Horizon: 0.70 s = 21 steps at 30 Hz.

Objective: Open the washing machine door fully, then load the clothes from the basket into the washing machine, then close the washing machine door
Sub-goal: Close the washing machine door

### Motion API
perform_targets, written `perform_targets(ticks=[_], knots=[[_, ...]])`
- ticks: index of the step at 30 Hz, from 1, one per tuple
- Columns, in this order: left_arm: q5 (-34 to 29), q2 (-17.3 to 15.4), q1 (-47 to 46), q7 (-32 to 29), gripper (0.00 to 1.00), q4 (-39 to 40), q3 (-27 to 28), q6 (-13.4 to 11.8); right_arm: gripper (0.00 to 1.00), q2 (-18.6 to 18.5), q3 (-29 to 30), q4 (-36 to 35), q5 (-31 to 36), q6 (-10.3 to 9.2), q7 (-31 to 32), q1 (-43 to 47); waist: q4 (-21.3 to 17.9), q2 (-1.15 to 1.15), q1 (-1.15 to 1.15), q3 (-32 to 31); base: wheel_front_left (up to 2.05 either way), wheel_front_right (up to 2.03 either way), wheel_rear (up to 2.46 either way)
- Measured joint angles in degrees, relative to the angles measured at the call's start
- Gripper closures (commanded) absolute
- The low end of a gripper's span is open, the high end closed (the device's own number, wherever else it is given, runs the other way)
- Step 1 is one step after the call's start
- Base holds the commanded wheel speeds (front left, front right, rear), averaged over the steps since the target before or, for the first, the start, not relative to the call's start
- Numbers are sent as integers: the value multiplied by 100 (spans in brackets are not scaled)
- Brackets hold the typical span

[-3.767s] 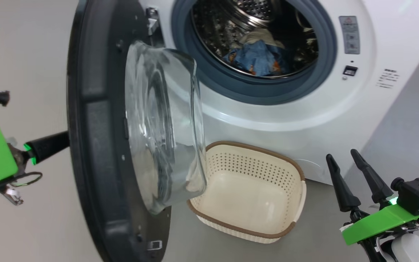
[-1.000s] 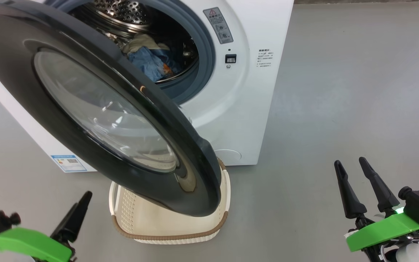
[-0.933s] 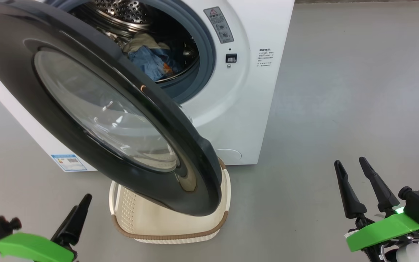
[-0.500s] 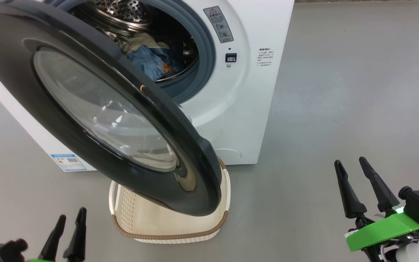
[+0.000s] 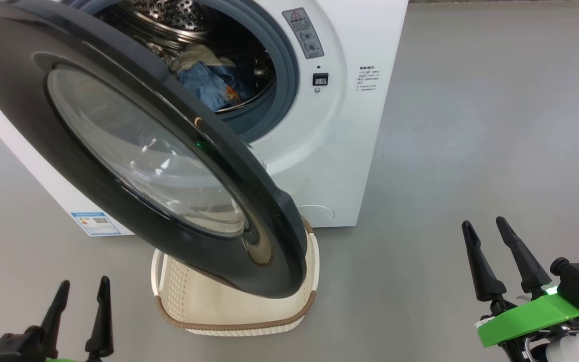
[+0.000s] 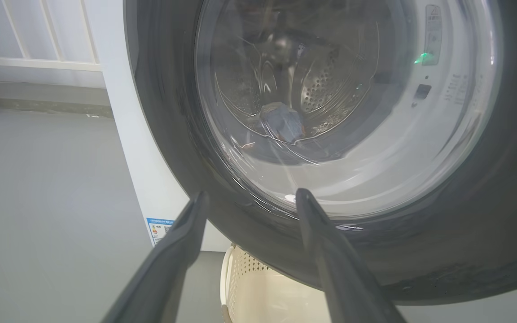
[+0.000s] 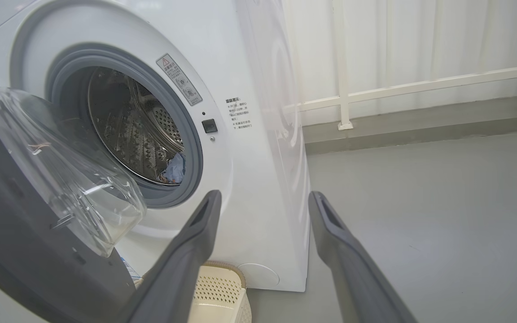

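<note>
Clothes (image 5: 204,85) lie in drum (image 5: 169,15), so door (image 5: 133,151) waits half-open for closing. Left gripper (image 5: 83,282) & right gripper (image 5: 482,222) wide, empty.

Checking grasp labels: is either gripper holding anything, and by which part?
Nothing is held. The left gripper and the right gripper both stand open and empty, short of the washing machine door.

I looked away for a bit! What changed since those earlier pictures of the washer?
The big round black-rimmed glass washing machine door swung from wide open to partway shut, though the camera shifted too. The left gripper, earlier behind the door, drew back to the lower left, now upright and open. Unchanged: the open right gripper, the blue clothes inside the white washing machine, the cream plastic basket.
</note>
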State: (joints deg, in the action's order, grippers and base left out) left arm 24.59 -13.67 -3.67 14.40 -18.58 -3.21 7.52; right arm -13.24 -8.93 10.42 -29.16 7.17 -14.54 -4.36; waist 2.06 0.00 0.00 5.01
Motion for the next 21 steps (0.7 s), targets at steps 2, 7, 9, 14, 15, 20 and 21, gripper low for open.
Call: perform_targets(ticks=[2, 7, 9, 14, 15, 20, 21], knots=[[-253, 134, 64, 0, 0, 51, 174, 0, 0, 0, 1, 5, 0, 0, 0, -1, -2, 0, 0, -7, 0, 0, 0], [-755, 282, 174, 7, 0, 151, 365, 0, 0, 3, -2, 16, 0, 0, 0, 0, -18, 0, 0, -43, 0, 0, 0], [-764, 339, 229, 7, 0, 148, 413, 0, 0, 4, -4, 20, 0, 0, 0, 0, -19, 0, 0, -45, 0, 0, 0], [-904, 381, 255, 7, 0, 140, 424, 0, 0, 3, -4, 35, 0, 0, 0, 0, -15, 0, 0, -57, 0, 0, 0], [-914, 382, 255, 7, 0, 138, 431, 0, 0, 3, -4, 35, 0, 0, 0, 0, -15, 0, 0, -63, 0, 0, 0], [-926, 393, 272, 7, 0, 137, 445, 0, 0, 1, -4, 35, 0, 0, 0, 1, -4, 0, 0, -102, 0, 0, 0], [-933, 392, 272, 7, 0, 136, 446, 0, 0, 1, -4, 35, 0, 0, 0, 1, 0, 0, 0, -109, 0, 0, 0]])
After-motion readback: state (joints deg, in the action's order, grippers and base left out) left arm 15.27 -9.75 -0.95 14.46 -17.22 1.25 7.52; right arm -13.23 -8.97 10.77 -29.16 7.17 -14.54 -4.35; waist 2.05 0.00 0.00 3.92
